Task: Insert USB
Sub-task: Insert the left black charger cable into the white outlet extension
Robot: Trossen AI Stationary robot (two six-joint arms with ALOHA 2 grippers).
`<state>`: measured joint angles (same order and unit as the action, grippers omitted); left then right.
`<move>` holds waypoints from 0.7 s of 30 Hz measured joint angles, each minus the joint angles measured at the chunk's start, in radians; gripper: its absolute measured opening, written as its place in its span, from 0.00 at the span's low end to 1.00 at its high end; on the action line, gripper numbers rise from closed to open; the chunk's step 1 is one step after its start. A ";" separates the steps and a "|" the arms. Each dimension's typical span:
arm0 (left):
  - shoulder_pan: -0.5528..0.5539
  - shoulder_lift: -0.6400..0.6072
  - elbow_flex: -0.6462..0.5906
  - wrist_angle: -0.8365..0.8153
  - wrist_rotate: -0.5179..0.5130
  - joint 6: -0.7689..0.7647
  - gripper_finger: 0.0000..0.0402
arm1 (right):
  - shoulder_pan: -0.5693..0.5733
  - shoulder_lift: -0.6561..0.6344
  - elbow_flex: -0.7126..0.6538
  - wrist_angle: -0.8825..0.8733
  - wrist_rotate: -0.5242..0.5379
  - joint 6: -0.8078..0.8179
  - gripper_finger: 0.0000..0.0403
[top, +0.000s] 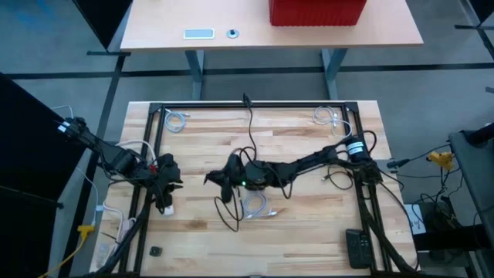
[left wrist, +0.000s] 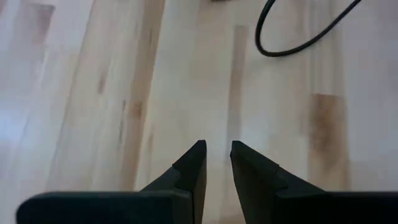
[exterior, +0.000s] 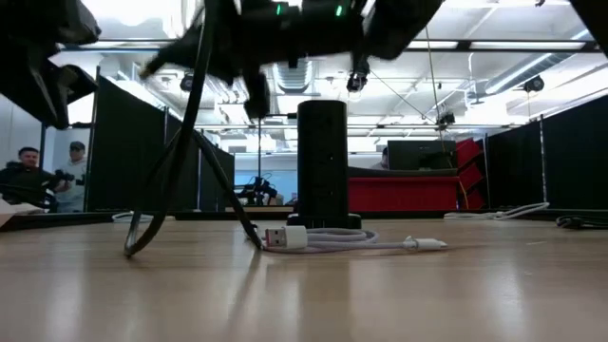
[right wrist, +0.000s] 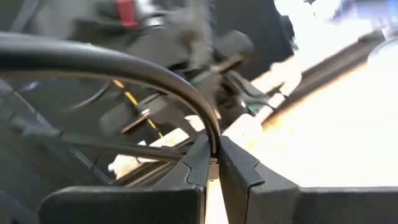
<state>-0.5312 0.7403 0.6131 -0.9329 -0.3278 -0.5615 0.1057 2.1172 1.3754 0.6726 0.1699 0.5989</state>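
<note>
A white USB cable [top: 255, 205] lies coiled on the wooden table near the middle; the low view shows its plug [exterior: 275, 237] resting on the boards. Behind it stands a black upright tower [exterior: 323, 157]. My right gripper [top: 212, 180] reaches in from the right, above the table's middle, and is shut on a black cable [right wrist: 124, 65]. My left gripper [top: 166, 189] hovers at the table's left side. In the left wrist view my left gripper [left wrist: 217, 149] shows a narrow gap between its fingers with only bare wood beneath. My right gripper pinches the black cable [right wrist: 212, 144] between its two fingers, right at their free ends. The fingers lie about level, coming from the table's right. The cable arcs away from them and hangs down, and its lower loop [top: 228, 218] rests on the table.
Two more white coiled cables lie at the far corners [top: 176, 120] [top: 328, 116]. A white object [top: 166, 207] sits by my left gripper, and a black flat device [top: 356, 247] lies near the right front. A black frame [top: 255, 106] rims the table. People sit in the room behind [exterior: 28, 171].
</note>
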 joint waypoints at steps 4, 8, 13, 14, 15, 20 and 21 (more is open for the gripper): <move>-0.005 0.001 -0.016 0.045 -0.039 0.011 0.16 | -0.009 0.064 0.047 0.003 -0.015 0.049 0.02; -0.019 -0.006 -0.020 0.112 -0.081 0.031 0.16 | -0.005 0.088 0.142 -0.022 -0.036 -0.025 0.02; -0.035 -0.015 -0.024 0.196 -0.135 0.057 0.16 | 0.001 0.117 0.261 -0.053 -0.061 -0.118 0.02; -0.038 -0.017 -0.025 0.213 -0.145 0.062 0.16 | 0.002 0.123 0.285 -0.059 -0.066 -0.137 0.02; -0.042 -0.019 -0.026 0.229 -0.156 0.067 0.16 | 0.003 0.128 0.308 -0.065 -0.071 -0.155 0.02; -0.091 -0.056 -0.040 0.328 -0.264 0.092 0.16 | 0.005 0.126 0.395 -0.180 -0.077 -0.270 0.02; -0.107 -0.070 -0.042 0.338 -0.298 0.090 0.16 | 0.005 0.117 0.402 -0.204 -0.077 -0.292 0.02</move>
<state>-0.6378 0.6705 0.5715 -0.5953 -0.6256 -0.4718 0.1108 2.2339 1.7772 0.4688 0.0933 0.3067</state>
